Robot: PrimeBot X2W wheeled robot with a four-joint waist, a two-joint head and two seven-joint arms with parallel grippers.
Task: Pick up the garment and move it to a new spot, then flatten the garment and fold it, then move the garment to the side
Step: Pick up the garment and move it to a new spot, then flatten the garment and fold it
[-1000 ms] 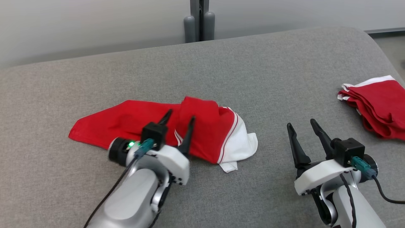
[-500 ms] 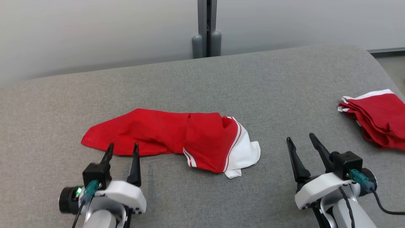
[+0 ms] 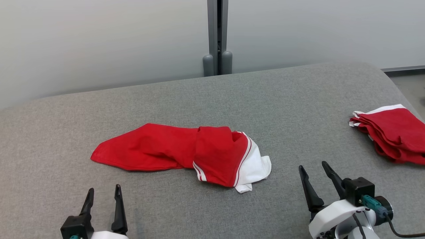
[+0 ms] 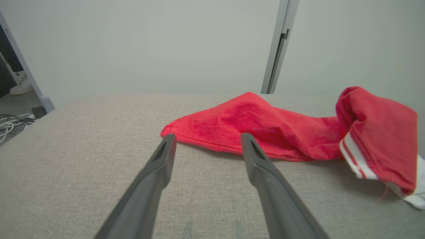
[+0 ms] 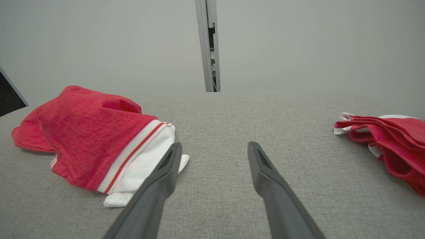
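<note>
Though rumpled — soft red-and-white garment (image 3: 215, 152) on nubby grey cushion (image 3: 232, 99)

The left tool (image 3: 103, 190) sits low at the left of the head view, its 2 dark fingers spread wide and pointing up, gripping nothing. The right tool (image 3: 312, 166) is low at the right, fingers equally parted and leaning slightly left, above its white wrist.

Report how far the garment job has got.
Done, at most: the garment lies set down on the grey cushion, bunched, one end doubled over. In hand: nothing; left jaws and right jaws stand open, short of the cloth. Left: flatten, fold, move aside, perhaps by the folded red pile.
</note>
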